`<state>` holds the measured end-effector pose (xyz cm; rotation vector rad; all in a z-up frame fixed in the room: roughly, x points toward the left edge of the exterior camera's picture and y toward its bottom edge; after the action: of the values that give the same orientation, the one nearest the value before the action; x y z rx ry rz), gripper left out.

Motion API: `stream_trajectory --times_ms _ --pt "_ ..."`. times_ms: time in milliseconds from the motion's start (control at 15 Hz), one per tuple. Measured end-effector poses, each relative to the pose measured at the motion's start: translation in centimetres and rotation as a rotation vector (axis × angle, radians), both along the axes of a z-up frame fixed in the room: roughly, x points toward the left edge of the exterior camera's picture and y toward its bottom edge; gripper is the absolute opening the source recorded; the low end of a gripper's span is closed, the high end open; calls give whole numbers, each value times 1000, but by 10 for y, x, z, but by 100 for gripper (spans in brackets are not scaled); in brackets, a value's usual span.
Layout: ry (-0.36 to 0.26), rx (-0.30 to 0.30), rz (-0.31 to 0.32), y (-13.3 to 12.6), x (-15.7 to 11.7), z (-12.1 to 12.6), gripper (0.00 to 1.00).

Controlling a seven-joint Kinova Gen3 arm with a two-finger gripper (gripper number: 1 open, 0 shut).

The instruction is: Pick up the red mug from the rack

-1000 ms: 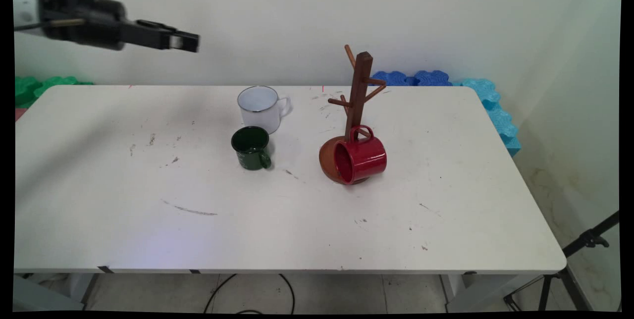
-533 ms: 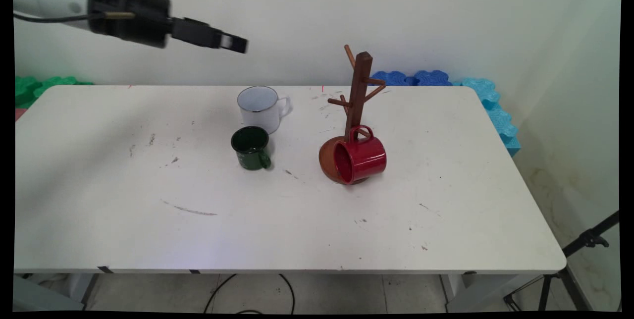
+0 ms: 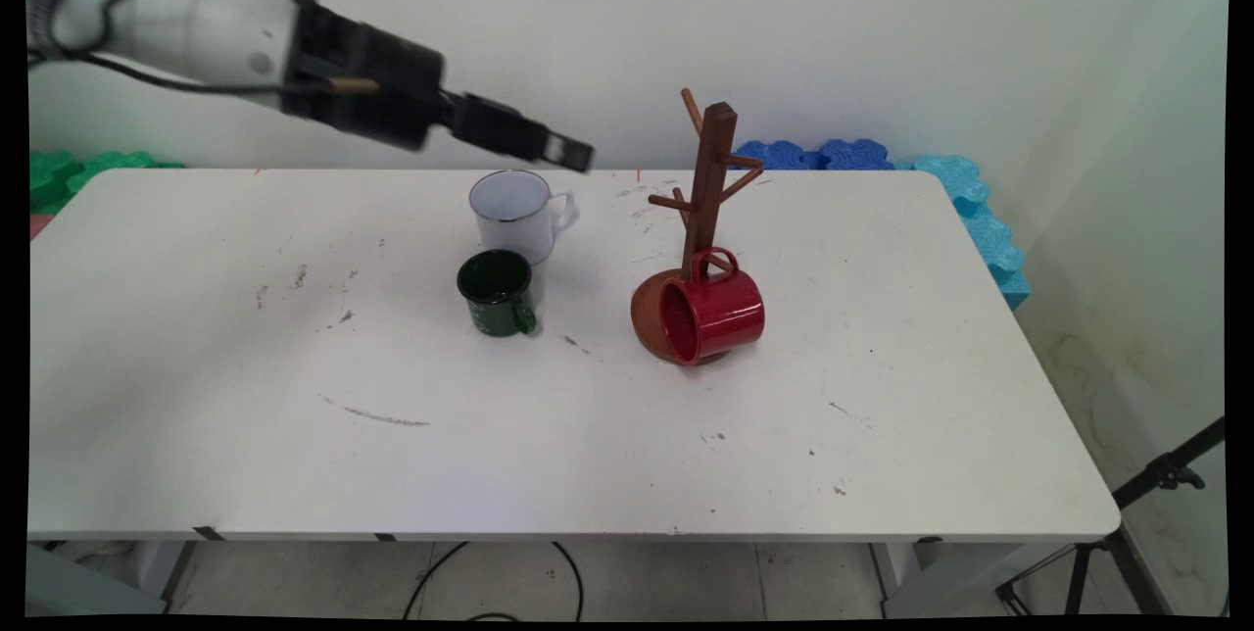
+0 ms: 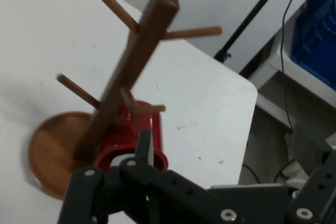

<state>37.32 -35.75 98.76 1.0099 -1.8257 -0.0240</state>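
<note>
The likeliest trouble, in our judgement, lies with the mug tree (image 3: 707,182). It is a tall thin post on a small round base (image 3: 647,313), with pegs sticking out on several sides. The red mug (image 3: 713,315) lies on its side across that base, mouth towards the left and handle up against the post by a low peg; we cannot tell whether the handle is hooked on that peg or only leaning. A sideways brush against an upper peg or the top of the post would have plenty of leverage and could rock or topple the tree. That would roll the red mug off the base and across the table (image 3: 294,415). A lesser risk is the white mug (image 3: 511,212), which stands upright almost below the gripper (image 3: 573,153); a low pass there could clip its rim. The green mug (image 3: 497,290) stands upright just in front of it, close enough to be knocked along with it. As for the pose, the arm comes in from the upper left with black cables looped over it. Its wrist slopes gently down towards the right, so the gripper hangs in the air above the table's far part. It touches nothing and is well apart from the tree, which it points at: the hand view is filled by the post, its pegs and the red mug at its foot. The gripper is fully open; we see nothing held in it.
</note>
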Motion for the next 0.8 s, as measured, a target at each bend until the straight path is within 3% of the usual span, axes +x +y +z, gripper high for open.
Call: stream_trajectory --times_ms 333,800 --pt "-32 16 -22 8 -44 -30 100" --pt "-83 32 -12 17 -78 -86 100"
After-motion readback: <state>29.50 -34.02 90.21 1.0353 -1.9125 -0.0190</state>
